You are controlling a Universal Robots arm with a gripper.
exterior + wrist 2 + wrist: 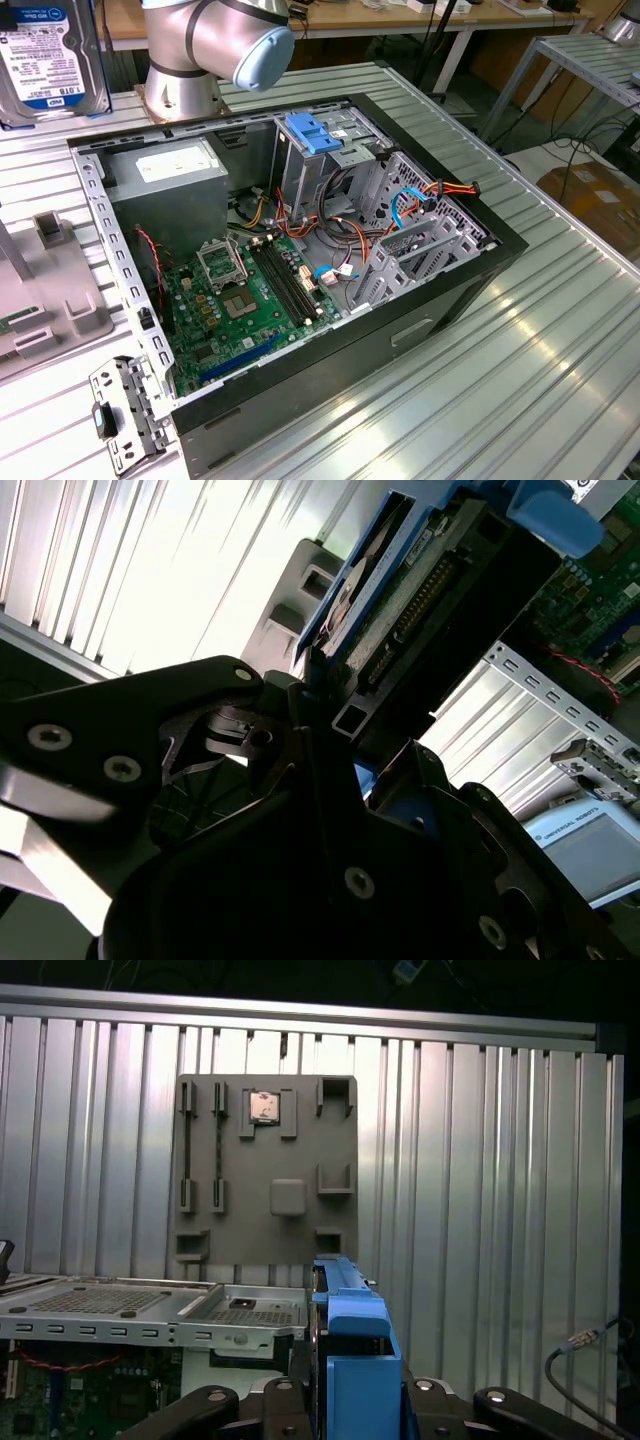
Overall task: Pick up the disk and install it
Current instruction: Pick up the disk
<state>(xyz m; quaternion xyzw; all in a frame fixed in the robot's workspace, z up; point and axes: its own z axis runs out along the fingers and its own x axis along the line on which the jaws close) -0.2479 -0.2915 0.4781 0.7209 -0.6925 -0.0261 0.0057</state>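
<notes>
The disk (pixel 42 60), with its white label and blue band, hangs high at the exterior view's far left, off to the side of the open computer case (pixel 300 250). In the first wrist view the disk's blue side rail (pixel 352 1350) stands edge-on between my black fingers (pixel 215 1405), and my gripper (pixel 355 1405) is shut on it. In the second wrist view the disk (pixel 400 600) shows its connector edge and blue rail, clamped in my gripper (pixel 320 715).
The case holds a green motherboard (pixel 250 295), a grey power-supply box (pixel 175 165) and a metal drive cage with a blue latch (pixel 312 132). A grey fixture plate (pixel 270 1170) lies on the ribbed aluminium table (pixel 520 340). A loose metal bracket (pixel 125 415) sits by the case's near corner.
</notes>
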